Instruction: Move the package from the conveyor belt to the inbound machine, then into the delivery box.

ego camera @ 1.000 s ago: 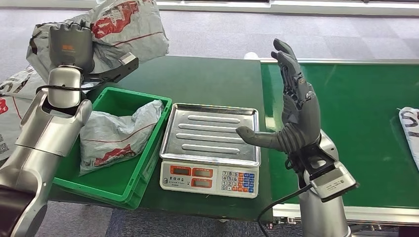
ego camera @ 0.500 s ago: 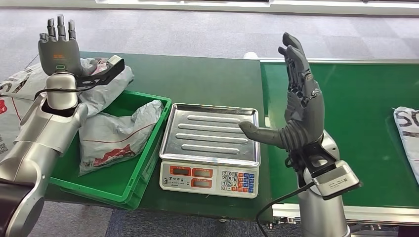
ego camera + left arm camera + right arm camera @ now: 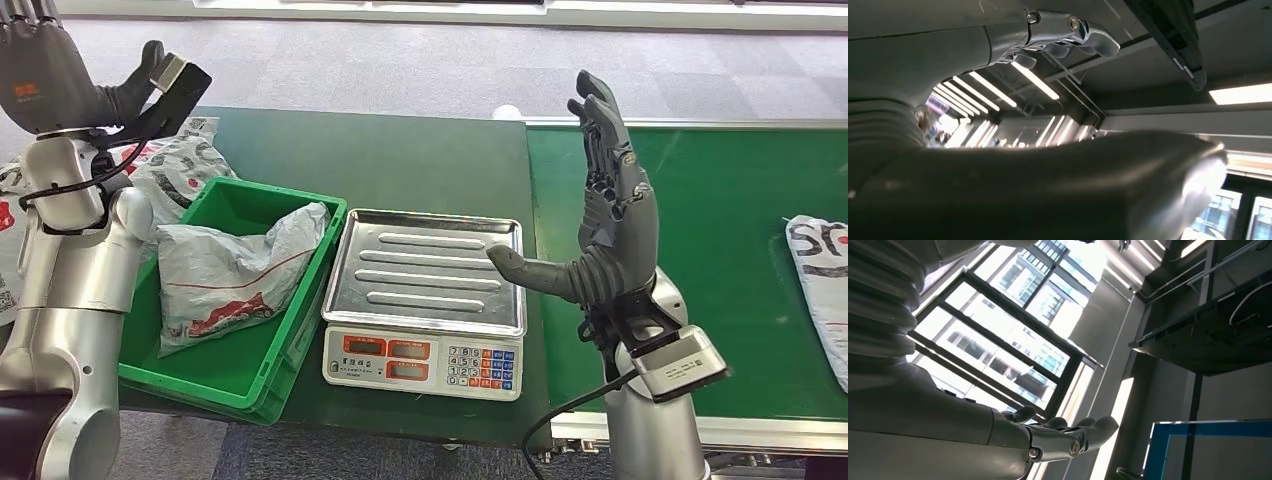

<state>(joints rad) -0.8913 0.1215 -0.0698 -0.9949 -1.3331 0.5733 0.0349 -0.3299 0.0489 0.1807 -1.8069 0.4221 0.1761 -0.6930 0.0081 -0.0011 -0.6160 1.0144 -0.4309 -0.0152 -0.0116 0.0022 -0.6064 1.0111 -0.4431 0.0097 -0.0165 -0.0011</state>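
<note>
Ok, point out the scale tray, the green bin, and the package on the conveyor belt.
scale tray (image 3: 430, 268), head view, centre of the ribbed steel pan
green bin (image 3: 265, 192), head view, far rim
package on the conveyor belt (image 3: 822, 270), head view, its visible printed face

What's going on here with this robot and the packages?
A humanoid robot stands at a green table sorting packages. Both hands are raised and hold nothing: the left hand is up at the table's far corner, the right hand is upright beside the scale, whose tray is bare. One grey package lies in the green bin, another bag lies just behind the bin, and a further package sits on the conveyor belt, at the robot's right.
</note>
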